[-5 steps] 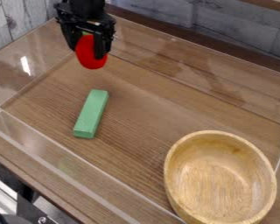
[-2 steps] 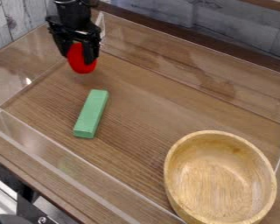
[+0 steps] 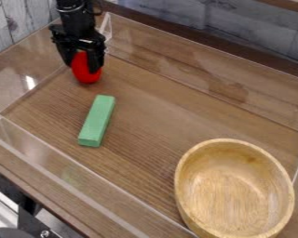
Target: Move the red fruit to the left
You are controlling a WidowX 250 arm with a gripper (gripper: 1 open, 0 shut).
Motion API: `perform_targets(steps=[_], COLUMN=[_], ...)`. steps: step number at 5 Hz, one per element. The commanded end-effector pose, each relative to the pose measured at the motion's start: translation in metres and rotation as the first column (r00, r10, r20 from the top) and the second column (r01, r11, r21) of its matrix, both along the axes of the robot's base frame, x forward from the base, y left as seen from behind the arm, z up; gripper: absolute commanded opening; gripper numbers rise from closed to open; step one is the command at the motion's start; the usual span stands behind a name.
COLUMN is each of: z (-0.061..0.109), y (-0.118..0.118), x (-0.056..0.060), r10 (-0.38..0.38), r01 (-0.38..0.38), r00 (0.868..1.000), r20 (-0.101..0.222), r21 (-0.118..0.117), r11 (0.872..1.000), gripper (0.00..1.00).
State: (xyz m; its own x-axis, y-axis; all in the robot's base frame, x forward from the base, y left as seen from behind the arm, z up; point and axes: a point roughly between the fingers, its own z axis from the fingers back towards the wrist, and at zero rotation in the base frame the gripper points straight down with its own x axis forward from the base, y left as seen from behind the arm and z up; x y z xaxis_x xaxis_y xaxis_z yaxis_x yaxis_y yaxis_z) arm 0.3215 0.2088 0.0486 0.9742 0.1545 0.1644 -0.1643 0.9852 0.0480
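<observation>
Gripper [image 3: 81,54]: fingertips at the red toy fruit [image 3: 86,69]; grip state cannot be determined. Fruit located at eleven o'clock on the wooden tabletop [image 3: 158,88], above the green rectangular block [image 3: 97,121].

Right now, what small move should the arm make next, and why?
Probably ease the fingers slightly open to release the glossy red toy fruit: it hangs directly beneath them, over the left part of the brown wooden table, though whether it touches the surface isn't clear.
</observation>
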Motion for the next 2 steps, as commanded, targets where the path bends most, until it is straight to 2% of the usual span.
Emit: perform_targets(steps=[1, 2], z=[0.0193, 0.0191], y=[0.0127, 0.0135], x=[0.0006, -0.0034], r10=[0.013, 0.014], r01=[-0.015, -0.015], r00=[0.999, 0.999], r20=[0.045, 0.043], r21=[0.029, 0.019], r11=[0.999, 1.0], gripper=[0.0, 0.0])
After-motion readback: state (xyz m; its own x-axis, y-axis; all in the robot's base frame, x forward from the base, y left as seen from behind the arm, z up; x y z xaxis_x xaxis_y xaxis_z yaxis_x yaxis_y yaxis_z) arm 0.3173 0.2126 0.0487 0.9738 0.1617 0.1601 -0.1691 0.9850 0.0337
